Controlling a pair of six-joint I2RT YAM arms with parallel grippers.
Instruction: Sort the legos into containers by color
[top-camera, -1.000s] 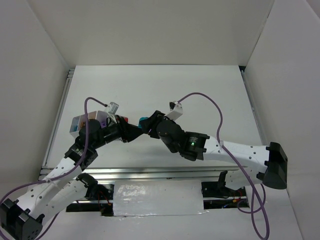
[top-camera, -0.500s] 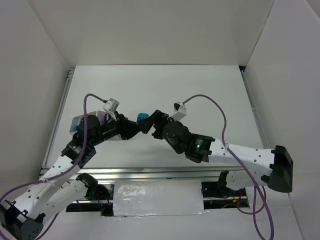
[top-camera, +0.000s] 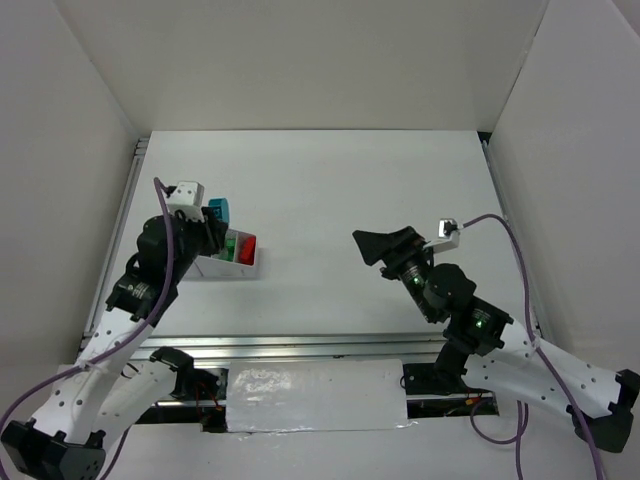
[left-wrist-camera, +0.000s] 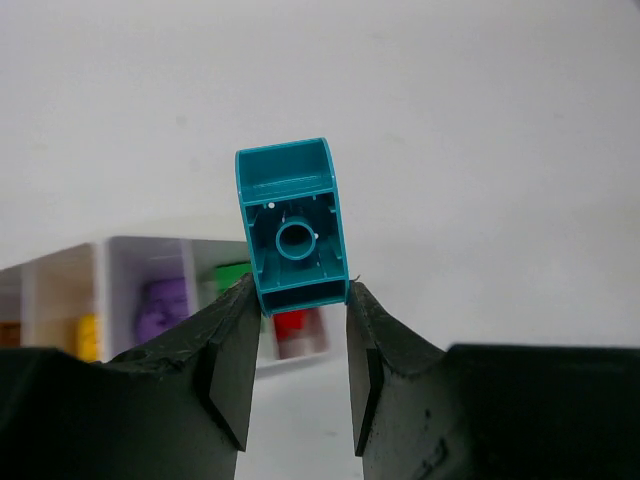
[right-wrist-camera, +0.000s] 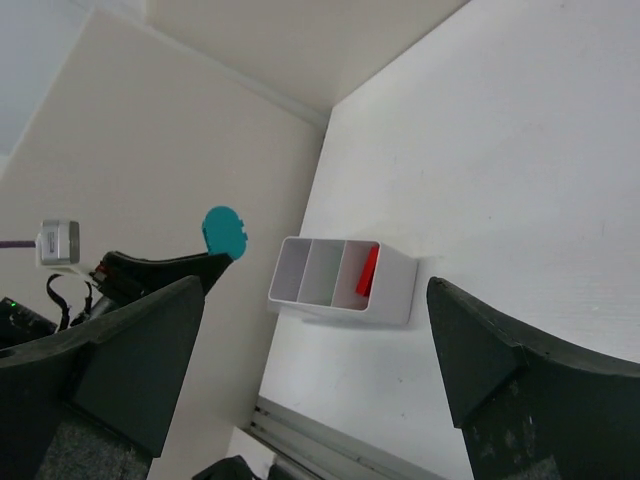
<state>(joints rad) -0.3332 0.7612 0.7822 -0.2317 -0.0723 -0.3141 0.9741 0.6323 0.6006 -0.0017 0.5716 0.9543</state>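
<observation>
White table (top-camera: 330, 190), divided tray (top-camera: 225, 270) near left gripper (left-wrist-camera: 300, 292) clamped on teal lego (left-wrist-camera: 292, 215); right gripper (right-wrist-camera: 315, 283) spread wide, empty.

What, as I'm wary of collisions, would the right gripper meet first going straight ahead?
Most likely the white tray: the wrist view shows it straight ahead between the fingers of the open right gripper, only bare table before it. The teal brick in the left gripper sits off that line. Depth unclear.

White table (top-camera: 330, 190), evenly lit, enclosed by plain pale panels: 9 o'clock wall (top-camera: 50, 180), 12 o'clock wall (top-camera: 300, 60), 3 o'clock wall (top-camera: 575, 180). Metal rail (top-camera: 300, 345) at 6 o'clock; beyond it, possibly silver tape (top-camera: 315, 395).
</observation>
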